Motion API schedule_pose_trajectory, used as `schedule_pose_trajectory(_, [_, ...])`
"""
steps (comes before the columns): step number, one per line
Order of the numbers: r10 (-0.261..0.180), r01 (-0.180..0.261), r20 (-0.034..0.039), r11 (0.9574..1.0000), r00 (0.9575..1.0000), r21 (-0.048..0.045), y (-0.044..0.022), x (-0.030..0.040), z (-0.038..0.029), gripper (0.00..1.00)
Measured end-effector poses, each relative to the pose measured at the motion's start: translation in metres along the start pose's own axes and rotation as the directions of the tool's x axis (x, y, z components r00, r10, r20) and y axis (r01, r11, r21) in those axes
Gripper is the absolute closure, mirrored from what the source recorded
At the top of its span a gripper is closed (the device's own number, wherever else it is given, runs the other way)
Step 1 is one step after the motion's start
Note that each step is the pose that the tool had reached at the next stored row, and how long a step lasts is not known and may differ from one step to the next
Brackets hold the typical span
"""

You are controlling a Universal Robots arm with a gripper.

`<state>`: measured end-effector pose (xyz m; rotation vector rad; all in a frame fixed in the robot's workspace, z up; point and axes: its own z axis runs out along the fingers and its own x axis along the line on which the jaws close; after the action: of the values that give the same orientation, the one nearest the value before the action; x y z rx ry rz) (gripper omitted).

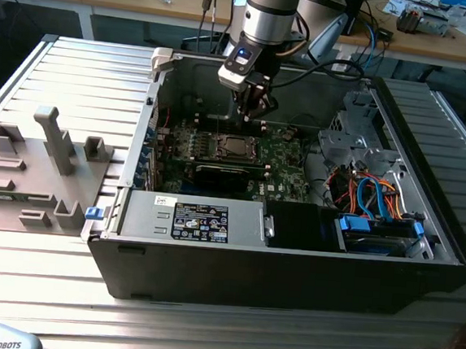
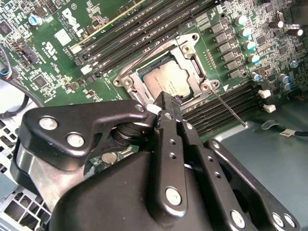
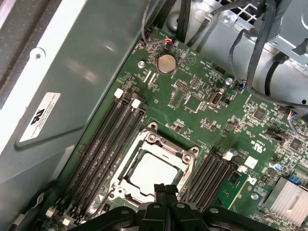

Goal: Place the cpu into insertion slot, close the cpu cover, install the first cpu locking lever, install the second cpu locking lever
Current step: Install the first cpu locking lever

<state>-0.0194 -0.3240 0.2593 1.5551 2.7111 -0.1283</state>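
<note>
The cpu (image 2: 166, 83) (image 3: 150, 174) lies flat in the insertion slot (image 1: 237, 148) on the green motherboard (image 1: 287, 164). The silver cpu cover (image 2: 195, 60) (image 3: 161, 143) is down around it, and the chip's metal top shows through the cover's window. A thin metal locking lever (image 2: 230, 109) sticks out slantwise from one corner of the socket. My gripper (image 1: 253, 111) (image 2: 163, 102) (image 3: 166, 188) hangs just above the socket's edge. Its black fingers are pressed together, shut, with nothing between them.
Long black memory slots (image 2: 144, 24) (image 3: 103, 144) run on both sides of the socket. The open computer case (image 1: 291, 261) walls in the board, with a drive cage and cables (image 1: 370, 195) at the exterior view's right. A grey fixture block (image 1: 50, 167) stands outside at the left.
</note>
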Motion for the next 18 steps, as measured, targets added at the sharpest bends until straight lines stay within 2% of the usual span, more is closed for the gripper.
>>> schedule_pose_trajectory(18, [-0.045, 0.045, 0.0029, 0.999, 0.999, -0.0023, 0.0, 0.0, 0.0, 0.89])
